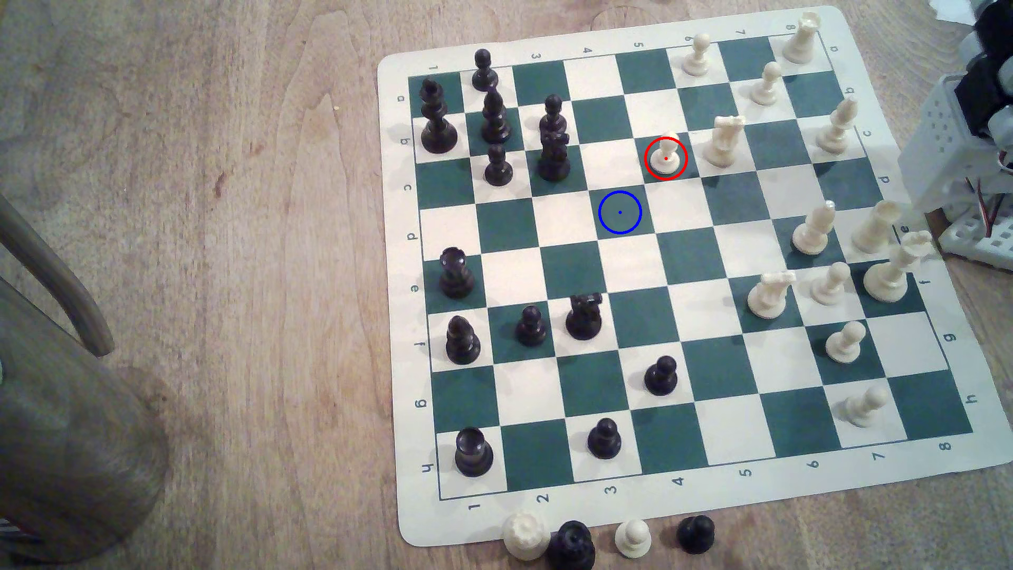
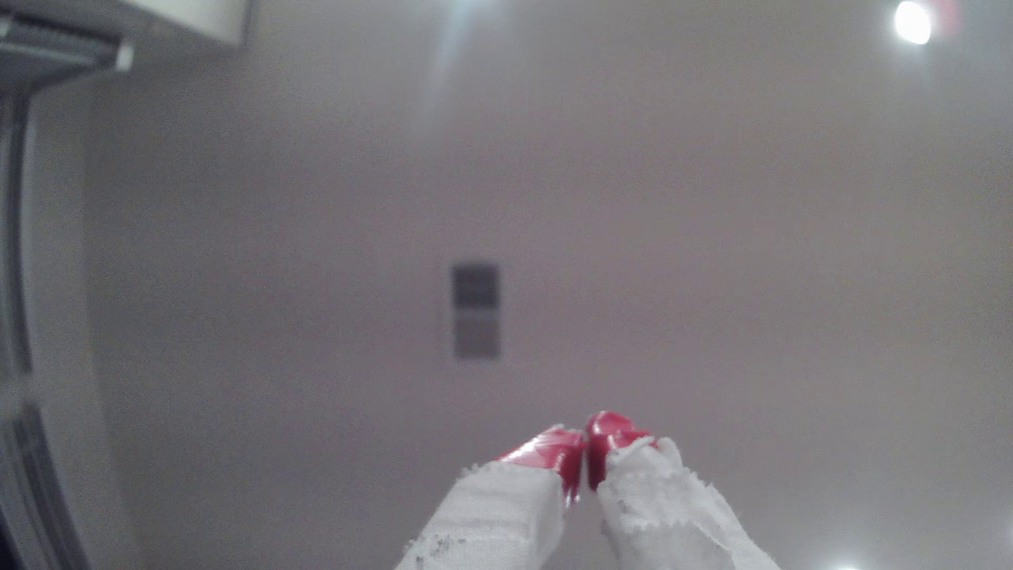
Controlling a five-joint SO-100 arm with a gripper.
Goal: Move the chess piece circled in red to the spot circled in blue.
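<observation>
The chess piece (image 1: 666, 156), a small cream-white pawn, stands upright inside a red ring on a dark green square of the board (image 1: 899, 109). The spot (image 1: 620, 212), a green square with a thin blue ring and centre dot, lies one square diagonally nearer and toward the exterior view's left, with nothing on it. In the wrist view my gripper (image 2: 585, 438) points up at a pale ceiling, its red-tipped, white-wrapped fingers (image 2: 553, 449) pressed together with nothing between them. The arm's white base (image 1: 965, 164) sits off the board at the exterior view's right edge.
A cream knight (image 1: 723, 140) stands one square to the right of the pawn. Black pieces (image 1: 553, 140) crowd the board's left side, cream pieces (image 1: 817, 230) its right. Several captured pieces (image 1: 603, 540) lie below the board's near edge. A curved metal object (image 1: 55, 285) occupies the left.
</observation>
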